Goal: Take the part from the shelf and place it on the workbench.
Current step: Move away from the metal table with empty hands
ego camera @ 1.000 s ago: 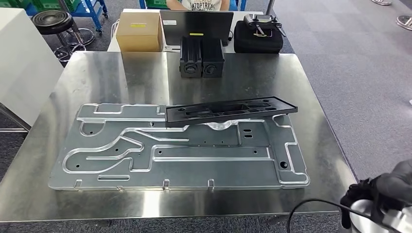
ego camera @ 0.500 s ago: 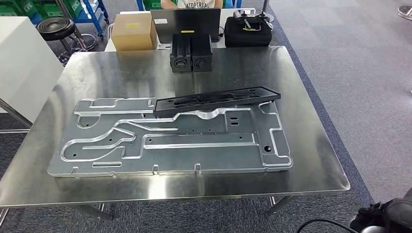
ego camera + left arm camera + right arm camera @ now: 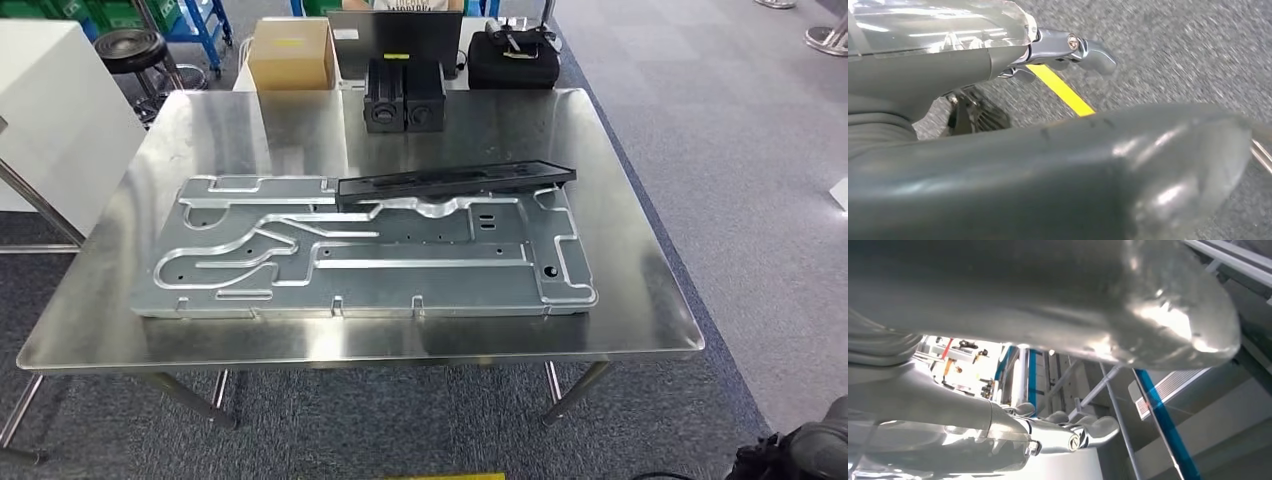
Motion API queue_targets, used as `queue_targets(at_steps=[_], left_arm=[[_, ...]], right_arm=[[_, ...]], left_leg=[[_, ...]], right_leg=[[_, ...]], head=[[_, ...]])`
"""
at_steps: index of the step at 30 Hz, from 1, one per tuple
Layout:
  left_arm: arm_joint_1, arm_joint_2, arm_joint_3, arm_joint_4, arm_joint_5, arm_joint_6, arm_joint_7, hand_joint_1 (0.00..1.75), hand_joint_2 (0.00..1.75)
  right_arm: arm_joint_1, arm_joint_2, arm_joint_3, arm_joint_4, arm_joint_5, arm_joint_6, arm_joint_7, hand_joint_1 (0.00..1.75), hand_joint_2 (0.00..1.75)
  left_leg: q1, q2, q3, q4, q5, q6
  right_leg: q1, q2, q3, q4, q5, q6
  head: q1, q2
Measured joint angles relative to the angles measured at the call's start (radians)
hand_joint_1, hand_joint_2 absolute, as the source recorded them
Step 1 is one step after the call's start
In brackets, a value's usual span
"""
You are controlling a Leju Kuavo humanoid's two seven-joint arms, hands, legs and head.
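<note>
Black part (image 3: 455, 181): long flat tray-like piece, lies center frame, slightly above middle, along the far edge of the big stamped metal panel (image 3: 370, 262); its right end tilts a bit toward upper right. Panel lies flat on the steel tabletop (image 3: 640, 300), covering most of the middle. Two black boxes (image 3: 404, 95) stand side by side at tabletop's far edge, top center. Behind them, off the tabletop: cardboard box (image 3: 291, 54) upper left of center, black bag (image 3: 514, 58) upper right of center, dark screen (image 3: 398, 28) between. Black stool (image 3: 132, 47) at upper left, white cabinet (image 3: 50, 110) at left edge. Grey carpet (image 3: 740, 150) on the right.

Left hand (image 3: 1048, 170): thumb big in wrist view, fingers (image 3: 1088, 50) spread over carpet w/ yellow floor line (image 3: 1060, 90), holding nothing. Right hand (image 3: 1038, 435): fingers (image 3: 1098, 429) loose, apart, nothing in them.
</note>
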Motion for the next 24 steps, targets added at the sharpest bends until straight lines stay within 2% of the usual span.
queue_targets(at_steps=[1, 2, 3, 4, 5, 6, 7, 8, 9, 11, 12, 13, 15, 16, 17, 18, 19, 20, 21, 22, 23, 24], left_arm=[[0.000, 0.000, 0.000, 0.000, 0.000, 0.000, 0.000, 0.00, 0.00], [0.000, 0.000, 0.000, 0.000, 0.000, 0.000, 0.000, 0.00, 0.00], [0.000, 0.000, 0.000, 0.000, 0.000, 0.000, 0.001, 0.00, 0.00], [0.000, 0.000, 0.000, 0.000, 0.000, 0.000, 0.002, 0.00, 0.00], [0.000, 0.000, 0.000, 0.000, 0.000, 0.000, 0.002, 0.00, 0.00], [-0.001, 0.000, 0.000, 0.000, 0.000, 0.000, 0.003, 0.00, 0.00], [-0.001, 0.000, 0.000, 0.000, 0.000, 0.000, 0.004, 0.00, 0.00], [-0.001, 0.001, 0.000, 0.000, 0.001, 0.000, 0.004, 0.00, 0.00], [-0.001, 0.001, 0.000, 0.000, 0.001, 0.000, 0.004, 0.00, 0.00], [0.002, 0.002, 0.000, 0.000, 0.001, -0.001, 0.004, 0.00, 0.00], [0.003, 0.002, 0.000, 0.000, 0.001, -0.001, 0.004, 0.00, 0.00], [0.005, 0.003, 0.001, 0.000, 0.001, -0.001, 0.005, 0.00, 0.00], [0.005, 0.003, 0.000, 0.000, 0.001, -0.001, 0.004, 0.00, 0.00], [0.004, 0.004, 0.000, 0.000, 0.001, -0.001, 0.004, 0.00, 0.00], [0.003, 0.004, 0.001, 0.000, 0.000, -0.001, 0.004, 0.00, 0.00], [0.002, 0.005, 0.001, 0.000, 0.000, -0.001, 0.003, 0.00, 0.00], [0.001, 0.006, 0.001, 0.000, 0.000, -0.001, 0.003, 0.00, 0.00], [0.000, 0.007, 0.002, 0.000, 0.000, -0.001, 0.003, 0.00, 0.00], [-0.002, 0.008, 0.003, 0.000, 0.001, -0.001, 0.003, 0.00, 0.00], [-0.004, 0.010, 0.004, 0.000, 0.001, -0.002, 0.003, 0.00, 0.00], [-0.007, 0.012, 0.005, -0.001, 0.001, -0.002, 0.003, 0.00, 0.00], [-0.009, 0.014, 0.007, -0.001, 0.001, -0.001, 0.003, 0.00, 0.00]], right_arm=[[0.001, -0.002, 0.000, 0.002, -0.003, 0.000, 0.000, 0.00, 0.00], [0.002, -0.004, 0.000, 0.004, -0.008, 0.000, 0.000, 0.00, 0.00], [0.002, -0.005, 0.000, 0.006, -0.013, 0.000, 0.000, 0.00, 0.00], [0.003, -0.007, 0.000, 0.008, -0.020, 0.001, 0.000, 0.00, 0.00], [0.003, -0.010, 0.000, 0.009, -0.026, 0.002, 0.000, 0.00, 0.00], [0.003, -0.012, 0.000, 0.011, -0.031, 0.003, 0.000, 0.00, 0.00], [0.004, -0.014, -0.001, 0.012, -0.035, 0.004, 0.000, 0.00, 0.00], [0.007, -0.015, -0.001, 0.014, -0.038, 0.004, 0.000, 0.00, 0.00], [0.010, -0.016, -0.002, 0.015, -0.039, 0.004, 0.000, 0.00, 0.00], [0.015, -0.017, -0.002, 0.019, -0.039, 0.004, 0.000, 0.00, 0.00], [0.016, -0.018, -0.002, 0.020, -0.039, 0.004, 0.000, 0.00, 0.00], [0.017, -0.018, -0.002, 0.022, -0.039, 0.004, 0.000, 0.00, 0.00], [0.020, -0.018, -0.002, 0.025, -0.041, 0.005, 0.000, 0.00, 0.00], [0.021, -0.018, -0.002, 0.027, -0.044, 0.006, 0.000, 0.00, 0.00], [0.022, -0.018, -0.002, 0.030, -0.049, 0.009, 0.000, 0.00, 0.00], [0.022, -0.017, -0.002, 0.033, -0.056, 0.014, 0.000, 0.00, 0.00], [0.023, -0.017, -0.004, 0.036, -0.065, 0.021, 0.000, 0.00, 0.00], [0.023, -0.017, -0.007, 0.040, -0.075, 0.031, 0.000, 0.00, 0.00], [0.023, -0.017, -0.012, 0.043, -0.085, 0.041, 0.000, 0.00, 0.00], [0.024, -0.017, -0.018, 0.045, -0.095, 0.054, 0.000, 0.00, 0.00], [0.024, -0.017, -0.025, 0.048, -0.103, 0.067, 0.000, 0.00, 0.00], [0.024, -0.016, -0.031, 0.050, -0.110, 0.083, 0.000, 0.00, 0.00]], left_leg=[[0.000, 0.001, -0.016, 0.001, 0.012, -0.002], [0.001, 0.002, -0.033, 0.004, 0.023, -0.004], [0.002, 0.002, -0.050, 0.007, 0.034, -0.007], [0.003, 0.003, -0.067, 0.012, 0.043, -0.011], [0.005, 0.003, -0.083, 0.019, 0.052, -0.015], [0.005, 0.002, -0.096, 0.025, 0.060, -0.021], [0.005, 0.001, -0.105, 0.030, 0.067, -0.027], [0.005, 0.000, -0.111, 0.033, 0.074, -0.034], [0.005, -0.001, -0.113, 0.033, 0.083, -0.040], [0.007, -0.001, -0.116, 0.032, 0.093, -0.054], [0.009, -0.002, -0.123, 0.042, 0.078, -0.060], [0.010, -0.003, -0.133, 0.068, 0.042, -0.064], [0.012, -0.003, -0.163, 0.178, -0.072, -0.068], [0.012, -0.003, -0.174, 0.244, -0.117, -0.070], [0.011, -0.003, -0.177, 0.298, -0.137, -0.070], [0.010, -0.003, -0.166, 0.326, -0.128, -0.068], [0.009, -0.003, -0.142, 0.324, -0.101, -0.065], [0.008, -0.003, -0.101, 0.288, -0.069, -0.060], [0.004, -0.004, -0.046, 0.223, -0.053, -0.052], [0.001, -0.004, 0.013, 0.142, -0.055, -0.044], [-0.003, -0.004, 0.060, 0.072, -0.069, -0.036], [-0.007, -0.004, 0.089, 0.023, -0.084, -0.029]], right_leg=[[-0.004, -0.001, -0.009, 0.062, -0.038, 0.005], [-0.007, -0.001, -0.007, 0.106, -0.051, 0.010], [-0.011, -0.001, 0.010, 0.118, -0.038, 0.013], [-0.014, -0.001, 0.044, 0.097, -0.012, 0.016], [-0.017, -0.001, 0.095, 0.042, 0.013, 0.017], [-0.018, 0.000, 0.155, -0.034, 0.020, 0.017], [-0.017, 0.001, 0.205, -0.105, 0.013, 0.014], [-0.015, 0.002, 0.237, -0.157, 0.002, 0.008], [-0.011, 0.003, 0.250, -0.184, -0.009, 0.001], [-0.008, 0.000, 0.240, -0.189, 0.002, -0.018], [-0.008, -0.002, 0.230, -0.189, 0.013, -0.028], [-0.008, -0.004, 0.219, -0.190, 0.025, -0.037], [-0.005, -0.006, 0.189, -0.191, 0.050, -0.049], [-0.002, -0.006, 0.172, -0.190, 0.062, -0.051], [0.001, -0.006, 0.154, -0.187, 0.075, -0.052], [0.004, -0.006, 0.135, -0.184, 0.087, -0.053], [0.007, -0.006, 0.117, -0.179, 0.098, -0.052], [0.009, -0.006, 0.098, -0.174, 0.108, -0.051], [0.011, -0.006, 0.083, -0.167, 0.117, -0.050], [0.013, -0.006, 0.072, -0.162, 0.125, -0.047], [0.014, -0.008, 0.064, -0.158, 0.134, -0.042], [0.014, -0.010, 0.060, -0.157, 0.143, -0.037]], head=[[0.000, 0.000], [0.000, 0.000], [0.000, 0.000], [0.000, 0.000], [0.000, 0.000], [0.000, 0.000], [0.000, 0.000], [0.000, 0.000], [0.000, 0.000], [0.000, 0.000], [0.000, 0.000], [0.000, 0.000], [0.000, 0.000], [0.000, 0.000], [0.000, 0.000], [0.000, 0.000], [0.000, 0.000], [0.000, 0.000], [0.000, 0.000], [0.000, 0.000], [0.000, 0.000], [0.000, 0.000]])
